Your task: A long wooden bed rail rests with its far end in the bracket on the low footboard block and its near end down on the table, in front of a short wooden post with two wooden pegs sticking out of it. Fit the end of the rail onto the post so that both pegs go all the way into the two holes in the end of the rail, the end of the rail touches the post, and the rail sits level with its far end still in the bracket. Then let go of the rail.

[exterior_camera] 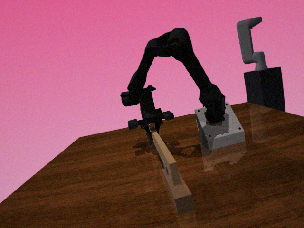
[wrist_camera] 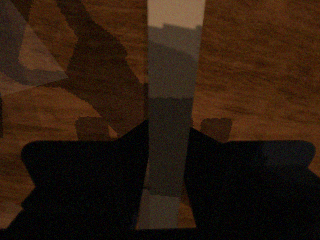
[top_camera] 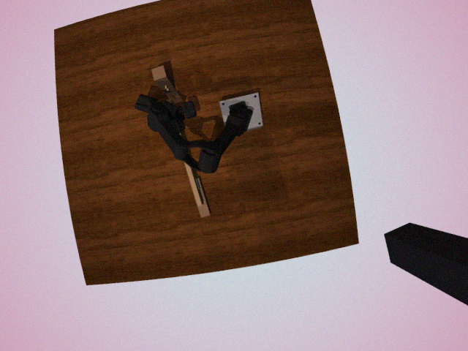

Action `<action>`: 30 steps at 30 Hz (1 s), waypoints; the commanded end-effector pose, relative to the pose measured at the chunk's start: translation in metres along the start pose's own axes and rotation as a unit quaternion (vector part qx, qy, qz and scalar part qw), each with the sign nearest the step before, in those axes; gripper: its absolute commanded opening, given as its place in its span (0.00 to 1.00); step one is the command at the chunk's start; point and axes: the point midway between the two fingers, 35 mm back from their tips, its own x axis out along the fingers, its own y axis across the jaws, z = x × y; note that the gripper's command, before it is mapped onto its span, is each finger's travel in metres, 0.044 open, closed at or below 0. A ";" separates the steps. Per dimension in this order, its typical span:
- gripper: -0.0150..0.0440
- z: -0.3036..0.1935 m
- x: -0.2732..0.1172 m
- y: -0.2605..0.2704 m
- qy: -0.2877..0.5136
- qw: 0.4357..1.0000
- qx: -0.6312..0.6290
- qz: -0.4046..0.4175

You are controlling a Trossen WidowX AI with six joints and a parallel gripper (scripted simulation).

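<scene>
My gripper (top_camera: 174, 107) (exterior_camera: 152, 133) (wrist_camera: 161, 125) is shut on the wooden rail (top_camera: 192, 181) (exterior_camera: 163, 149) (wrist_camera: 175, 60) close to its near end, which is held up off the table. The far end stands in the bracket on the footboard block (top_camera: 203, 211) (exterior_camera: 184, 201). The post (top_camera: 159, 72) stands just beyond the gripper. Bright traces of the pegs (top_camera: 166, 87) show between the post and the rail end, very near both. Whether the peg tips are inside the holes is hidden. The rail looks near level; exact tilt cannot be told.
The arm's grey base plate (top_camera: 254, 113) (exterior_camera: 233, 125) is right of the rail. The arm arches over from it. A dark pedestal (exterior_camera: 265, 90) with a grey arm (exterior_camera: 245, 44) stands beyond the table (top_camera: 264, 227) (exterior_camera: 85, 186).
</scene>
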 end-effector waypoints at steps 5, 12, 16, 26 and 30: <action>0.25 0.000 0.001 -0.001 -0.002 1.000 0.000 -0.004; 0.25 0.000 0.002 -0.001 -0.002 1.000 0.000 -0.004; 0.25 0.000 0.000 0.000 -0.002 1.000 0.000 -0.004; 0.25 0.000 0.001 0.000 -0.002 1.000 0.000 -0.004; 0.25 0.000 0.001 0.000 -0.002 1.000 0.000 -0.004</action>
